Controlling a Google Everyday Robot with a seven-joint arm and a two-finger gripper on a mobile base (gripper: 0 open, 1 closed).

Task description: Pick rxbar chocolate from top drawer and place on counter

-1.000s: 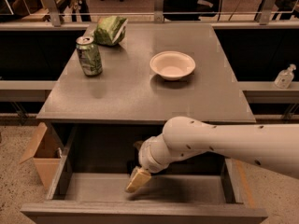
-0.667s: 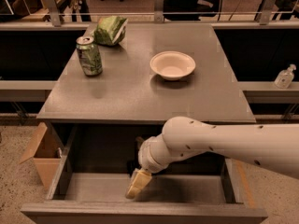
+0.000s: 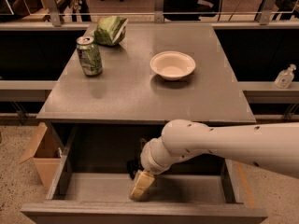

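Observation:
The top drawer [image 3: 93,186] is pulled open under the counter [image 3: 140,92]. My white arm reaches in from the right, and my gripper [image 3: 140,186] points down at the drawer floor near its front middle. A small dark shape [image 3: 133,167] shows just behind the gripper; I cannot tell whether it is the rxbar chocolate. No black bar with pale lettering shows plainly anywhere.
On the counter stand a green can [image 3: 89,56] at the left, a green snack bag [image 3: 111,30] at the back, and a white bowl [image 3: 172,65] near the middle. A tan cardboard box [image 3: 43,154] sits on the floor left of the drawer.
My gripper has sunk slightly lower toward the drawer floor. Nothing on the counter has moved.

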